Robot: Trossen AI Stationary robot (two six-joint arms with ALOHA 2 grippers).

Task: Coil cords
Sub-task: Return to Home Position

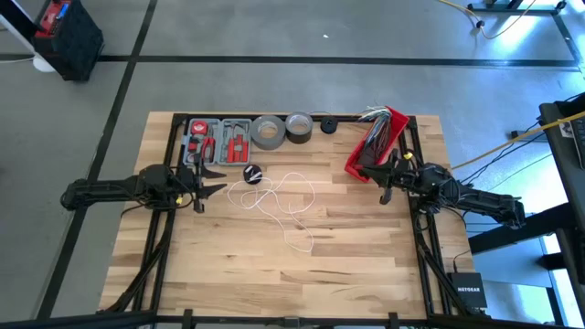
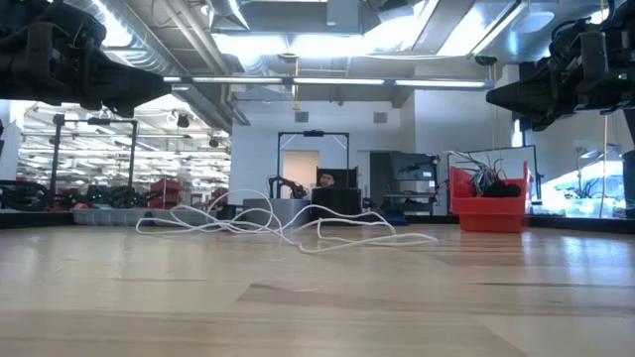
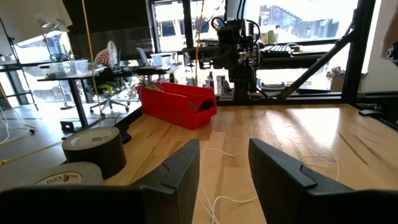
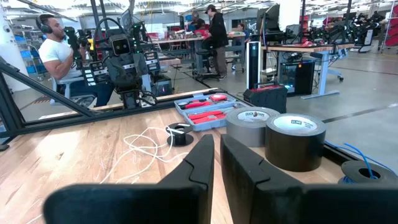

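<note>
White cord lay loose on bench beside black spool; left claw hovered part open at left edge, right claw nearly closed at right edge, both empty.

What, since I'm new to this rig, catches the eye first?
A white cord sprawls loose mid-table, beside a small black spool. A red bin sits by the right arm. The left gripper and right gripper hover at opposite sides of the table.
</note>
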